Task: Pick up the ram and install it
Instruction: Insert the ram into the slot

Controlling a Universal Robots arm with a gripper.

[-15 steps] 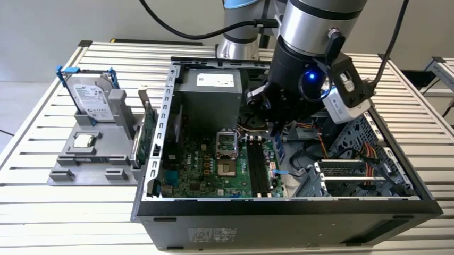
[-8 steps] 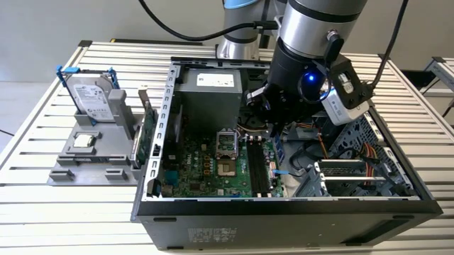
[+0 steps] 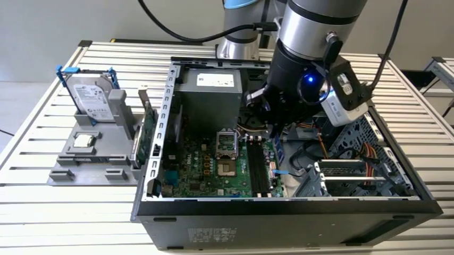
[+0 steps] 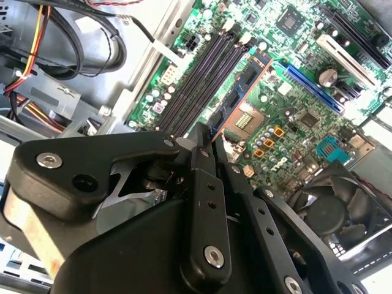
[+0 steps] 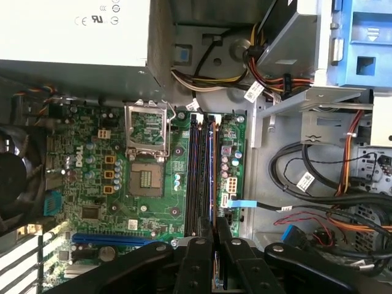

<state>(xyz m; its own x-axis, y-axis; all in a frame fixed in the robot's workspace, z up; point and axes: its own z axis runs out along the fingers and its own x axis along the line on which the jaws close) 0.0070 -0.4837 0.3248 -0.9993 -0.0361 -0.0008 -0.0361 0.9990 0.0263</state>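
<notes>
Black gripper point(image 4: 205, 144) linkage, nearest the lens in the second wrist view; its fingers point(image 4: 202, 159) are closed on the ram point(image 4: 242, 92), a slim dark stick with an orange edge, held edge-on and angled over the green motherboard point(image 4: 294, 122), just beside the row of black memory slots point(image 4: 202, 73). Same view: blue slot point(image 4: 312, 86), round fan point(image 4: 340, 208), red, yellow and black cables point(image 4: 37, 37). First wrist view: gripper point(image 5: 214, 236) at the near edge, jaws pinched together on the ram's thin edge point(image 5: 214, 245), directly in line with the memory slots point(image 5: 201, 171); bare processor socket point(image 5: 147, 153); grey power supply point(image 5: 73, 30) bearing a white label, certification marks visible on it; blue drive bracket point(image 5: 367, 43); cable bundle point(image 5: 318, 184). Exterior view: arm and gripper point(image 3: 273, 127) reaching down into the open computer case point(image 3: 284, 212) on a slatted table point(image 3: 42, 212), over the far end of the memory slots point(image 3: 259, 170); ram itself can be made out below the gripper. Towards the exterior view's left, outside the case, a grey holder point(image 3: 92, 170) carrying an upright hard drive point(image 3: 92, 98) in a blue-tabbed frame, and a green card point(image 3: 142, 133) standing on edge.
</notes>
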